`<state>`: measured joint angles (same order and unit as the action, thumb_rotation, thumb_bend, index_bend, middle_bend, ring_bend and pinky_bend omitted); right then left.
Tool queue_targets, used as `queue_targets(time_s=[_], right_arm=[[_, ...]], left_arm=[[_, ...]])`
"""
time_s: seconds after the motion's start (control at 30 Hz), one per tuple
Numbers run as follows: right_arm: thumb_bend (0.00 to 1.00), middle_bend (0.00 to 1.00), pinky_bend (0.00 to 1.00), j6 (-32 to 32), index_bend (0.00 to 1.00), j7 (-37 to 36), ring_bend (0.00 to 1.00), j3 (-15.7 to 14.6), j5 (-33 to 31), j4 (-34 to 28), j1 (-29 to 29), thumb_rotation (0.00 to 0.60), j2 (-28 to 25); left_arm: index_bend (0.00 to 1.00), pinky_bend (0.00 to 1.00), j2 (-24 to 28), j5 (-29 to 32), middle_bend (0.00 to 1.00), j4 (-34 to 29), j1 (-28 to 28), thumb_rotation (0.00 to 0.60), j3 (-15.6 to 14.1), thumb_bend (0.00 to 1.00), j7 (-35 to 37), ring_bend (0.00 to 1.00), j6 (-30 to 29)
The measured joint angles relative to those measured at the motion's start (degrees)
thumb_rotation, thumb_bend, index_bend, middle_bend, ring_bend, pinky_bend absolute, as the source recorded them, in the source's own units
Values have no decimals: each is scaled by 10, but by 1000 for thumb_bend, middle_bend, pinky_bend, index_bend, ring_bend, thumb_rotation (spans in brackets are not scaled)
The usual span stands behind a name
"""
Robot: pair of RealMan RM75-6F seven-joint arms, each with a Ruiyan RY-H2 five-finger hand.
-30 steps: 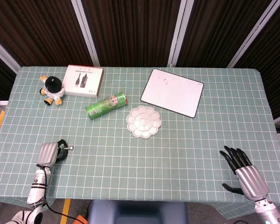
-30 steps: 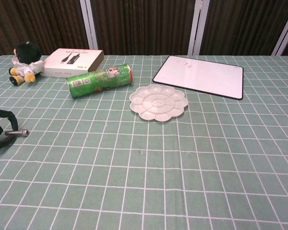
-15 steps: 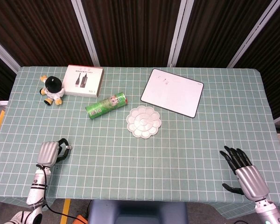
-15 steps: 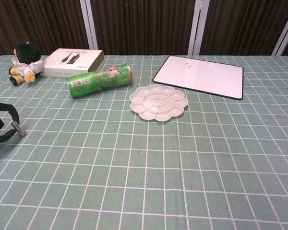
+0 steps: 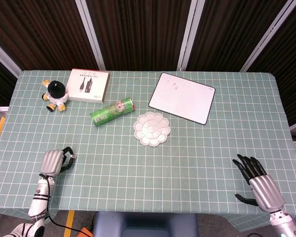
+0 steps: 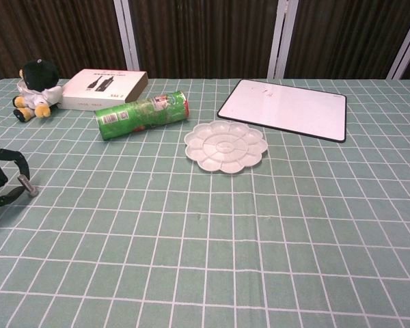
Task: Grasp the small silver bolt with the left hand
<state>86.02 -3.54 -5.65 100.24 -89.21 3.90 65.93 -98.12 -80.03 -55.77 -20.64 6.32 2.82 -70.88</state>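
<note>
Left hand: curled around the bolt, which is pinched at its fingertips.
Bolt: held just above the desk.
Right hand: fingers spread, nothing held.

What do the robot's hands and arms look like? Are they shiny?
Yes, a bit. The left hand has a ribbed silver-grey back and black fingers. Its arm is white with dark bands, and a thin black cable runs along it. The right hand matches it: a ribbed silver back, black fingers, then a silver wrist.
</note>
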Motion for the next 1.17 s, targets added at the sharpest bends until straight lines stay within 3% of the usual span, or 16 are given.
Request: queue_targets(time_s=[0.17,0.4,0.5,0.57,0.63,0.7,0.73,0.8,0.97,1.07,1.17], right_arm=[[179,0,0,1,0,0,0,0,0,0,0,600,0],[179,0,0,5,0,-1,0,1,1,0,-1,600,-1],[179,0,0,6,0,-2,0,1,2,0,-2,600,-2],[179,0,0,9,0,-4,0,1,2,0,-2,600,-3],[179,0,0,13,0,-4,0,3,1,0,-4,600,-4],[179,0,0,13,0,-3,0,3,0,0,-4,600,-4],[179,0,0,13,0,-2,0,2,2,0,-5,600,-4],[178,0,0,14,0,-2,0,0,7,-1,-5,600,-5],[178,0,0,24,0,-2,0,-7,28,-7,-6,600,-7],[179,0,0,26,0,-3,0,-14,39,-13,-7,600,-9],[179,0,0,29,0,-1,0,-17,42,-18,-10,600,-13]], left_arm=[[355,1000,2,0,1000,-2,0,600,-1,417,1,1000,-1],[309,1000,7,-2,1000,-10,2,600,-3,416,-1,1000,-4],[236,1000,13,-9,961,-17,6,600,-5,416,-2,978,-22],[148,868,24,-19,729,-28,15,600,-8,416,0,749,-47],[62,476,40,-29,362,-50,27,600,-15,414,3,315,-75],[18,202,70,-44,158,-91,44,600,-28,413,5,84,-103],[4,121,86,-54,82,-114,53,600,-36,410,5,30,-115],[0,50,129,-82,4,-175,76,600,-59,398,0,0,-148],[0,29,245,-173,0,-314,133,600,-121,388,-41,0,-248],[0,28,270,-196,0,-338,146,600,-135,388,-66,0,-269],[0,28,278,-192,0,-349,155,600,-142,389,-70,0,-249]])
